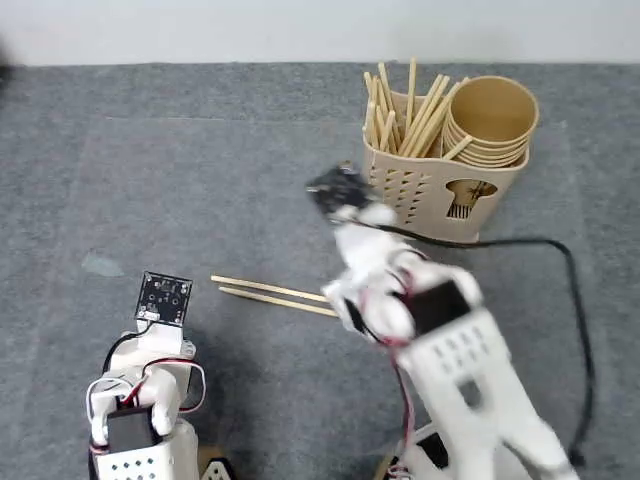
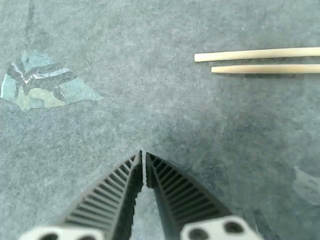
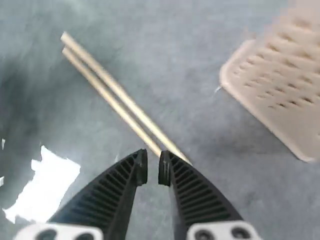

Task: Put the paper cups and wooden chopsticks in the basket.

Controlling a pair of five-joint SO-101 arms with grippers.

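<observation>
- Your left claw point(image 2: 144, 160) is closed with its tips meeting and nothing in it. It sits low over the grey worktop point(image 1: 200, 180).
- Your right claw point(image 3: 152, 167) shows only a narrow gap, with nothing between its fingers. It hangs just over one end of the loose chopsticks point(image 1: 275, 292).
- Those two sticks lie flat, side by side, between the arms and well apart from the basket point(image 1: 425, 200).
- The basket stands at the far right. It holds stacked paper cups point(image 1: 490, 125) in one compartment and a bundle of chopsticks point(image 1: 400, 110) in another.
</observation>
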